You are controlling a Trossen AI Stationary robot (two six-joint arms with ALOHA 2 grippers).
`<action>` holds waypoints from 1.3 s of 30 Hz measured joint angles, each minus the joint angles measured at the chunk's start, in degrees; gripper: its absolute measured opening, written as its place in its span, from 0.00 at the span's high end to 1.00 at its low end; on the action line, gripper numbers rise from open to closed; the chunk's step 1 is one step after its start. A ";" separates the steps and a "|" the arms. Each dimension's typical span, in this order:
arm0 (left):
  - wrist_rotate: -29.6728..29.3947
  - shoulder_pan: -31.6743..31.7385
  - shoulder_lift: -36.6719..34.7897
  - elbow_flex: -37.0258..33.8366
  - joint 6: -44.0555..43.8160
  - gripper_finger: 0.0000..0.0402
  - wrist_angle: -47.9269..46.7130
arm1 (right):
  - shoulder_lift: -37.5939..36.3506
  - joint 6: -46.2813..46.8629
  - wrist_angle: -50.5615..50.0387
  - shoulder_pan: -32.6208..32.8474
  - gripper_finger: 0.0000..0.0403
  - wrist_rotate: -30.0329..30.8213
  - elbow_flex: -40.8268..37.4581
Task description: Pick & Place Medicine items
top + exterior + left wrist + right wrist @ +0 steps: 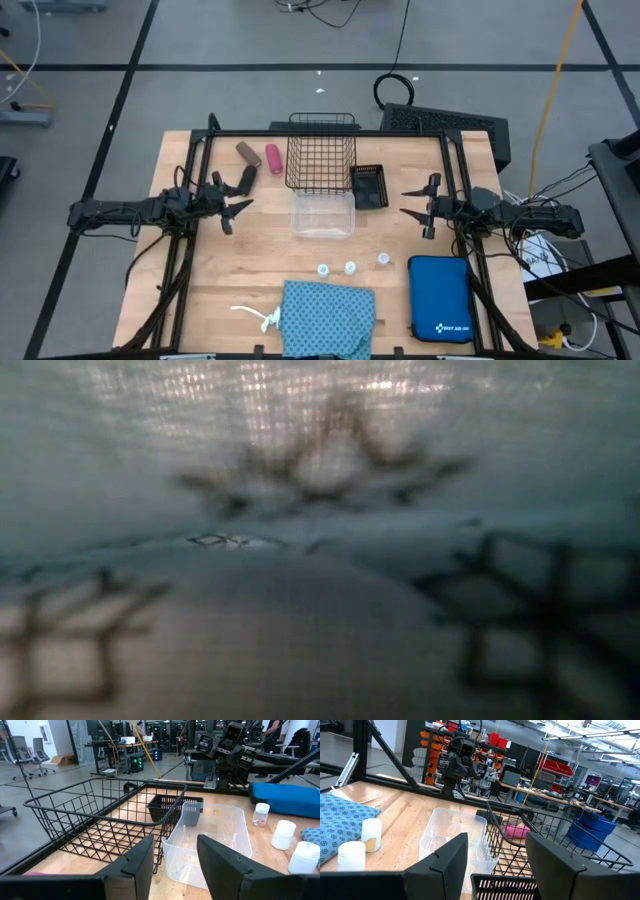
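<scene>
From above, the worktop point(250, 260) carries everything laid out and untouched. The brown roll point(247, 155) and pink roll point(273, 158) lie side by side near the far edge, just left of the wire basket point(321, 150). A clear tub point(323, 213) sits in front of the basket, with a small black crate point(368, 185) to its right. Three vials point(350, 266) stand in a loose row nearer the front, and the teal cloth point(327, 318) with its white string point(260, 317) lies at the front edge, beside the blue case point(440, 298). The left pincer point(238, 196) hovers near the rolls, released and empty; the right pincer point(417, 204) hangs right of the crate, also released with nothing between its fingers. The two arms face each other across the tub, likely poised so either can reach items on its own side.

The low view is filled by patterned fabric, probably the cloth draped close before the lens, so it tells nothing else.

The left wrist view looks past parted fingers at the basket, tub and crate, with vials and the case off to one side and the other arm beyond.

The right wrist view shows its fingers apart, the tub ahead, the pink roll seen through the basket's wires, two vials and the cloth alongside.
</scene>
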 joint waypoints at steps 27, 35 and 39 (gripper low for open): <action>0.02 -0.02 0.00 -0.02 -0.89 0.61 5.44 | 0.00 -0.01 -0.01 0.01 0.53 0.00 -0.02; 0.00 -0.02 0.00 -0.02 -2.50 0.61 7.97 | 0.00 0.00 0.00 -0.01 0.52 0.00 -0.01; 0.00 0.00 0.00 -0.02 -2.51 0.61 9.36 | 0.00 -0.01 -0.01 0.01 0.53 0.00 -0.02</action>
